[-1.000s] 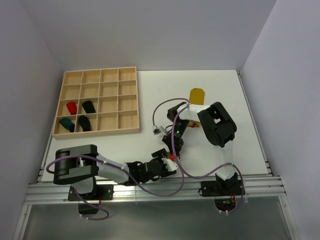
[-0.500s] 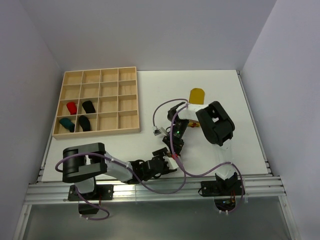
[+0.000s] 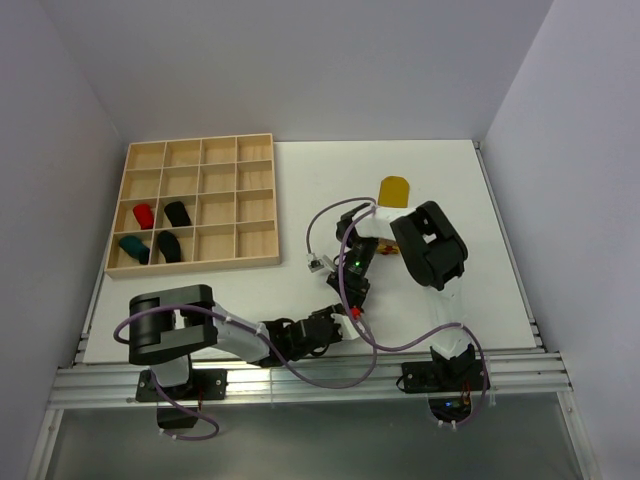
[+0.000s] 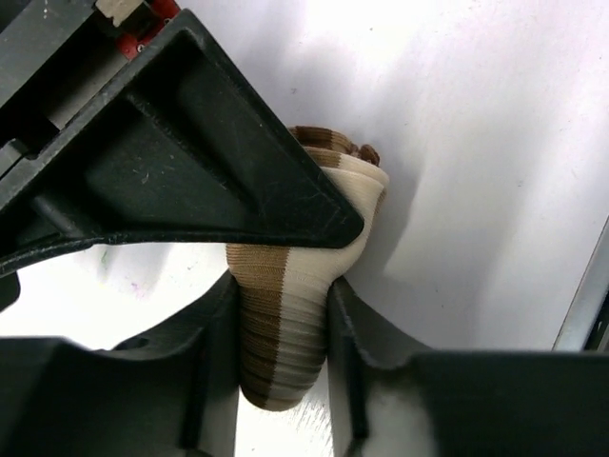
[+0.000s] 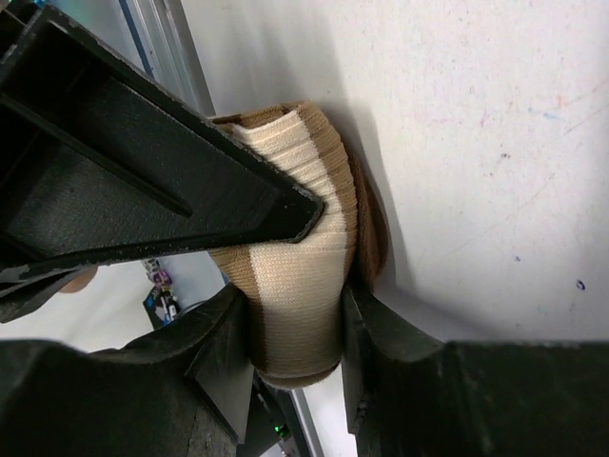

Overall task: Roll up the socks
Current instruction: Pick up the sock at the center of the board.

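Note:
A white sock with brown toe and heel [image 4: 285,314], wound into a stubby roll, lies on the white table near the front edge. My left gripper [image 4: 281,347] is shut on one end of it, both fingers pressing its sides. My right gripper [image 5: 297,328] is shut on the same sock [image 5: 303,286] from the opposite side. In the top view the two grippers, left [image 3: 333,323] and right [image 3: 350,296], meet nose to nose and hide the roll. A mustard yellow sock [image 3: 394,189] lies flat farther back, partly under the right arm.
A wooden compartment tray [image 3: 191,268] stands at the back left, holding a red roll [image 3: 144,215], two black rolls [image 3: 178,213] [image 3: 170,246] and a teal roll [image 3: 132,248]. Purple cables [image 3: 325,215] loop over the table's middle. The metal rail [image 3: 300,380] runs along the front edge.
My left gripper's fingers have closed in onto the white and brown sock, and the left arm has shifted slightly right. The right gripper keeps its hold.

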`<state>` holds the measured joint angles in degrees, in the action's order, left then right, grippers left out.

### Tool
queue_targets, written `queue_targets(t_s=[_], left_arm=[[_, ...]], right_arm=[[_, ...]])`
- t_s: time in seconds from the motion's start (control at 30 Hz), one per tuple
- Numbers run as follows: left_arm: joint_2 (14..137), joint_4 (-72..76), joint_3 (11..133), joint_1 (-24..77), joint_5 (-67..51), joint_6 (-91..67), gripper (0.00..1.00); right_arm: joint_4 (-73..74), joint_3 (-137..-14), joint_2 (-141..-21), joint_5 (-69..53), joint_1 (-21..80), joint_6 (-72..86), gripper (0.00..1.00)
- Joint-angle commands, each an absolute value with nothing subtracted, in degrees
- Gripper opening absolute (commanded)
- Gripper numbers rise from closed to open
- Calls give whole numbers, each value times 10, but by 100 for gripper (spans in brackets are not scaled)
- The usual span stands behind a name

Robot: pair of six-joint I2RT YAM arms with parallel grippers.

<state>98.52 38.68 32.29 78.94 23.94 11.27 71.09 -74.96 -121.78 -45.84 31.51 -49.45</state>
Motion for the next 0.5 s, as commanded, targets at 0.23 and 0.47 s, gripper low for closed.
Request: queue_targets(t_s=[0.23, 0.47], left_arm=[[1006, 332, 366, 784, 207, 76, 0], [977, 348, 348, 766, 190, 52, 0]], right_arm=[[667, -753, -1213, -397, 313, -500, 45], [687, -769, -1162, -412, 291, -492, 64]])
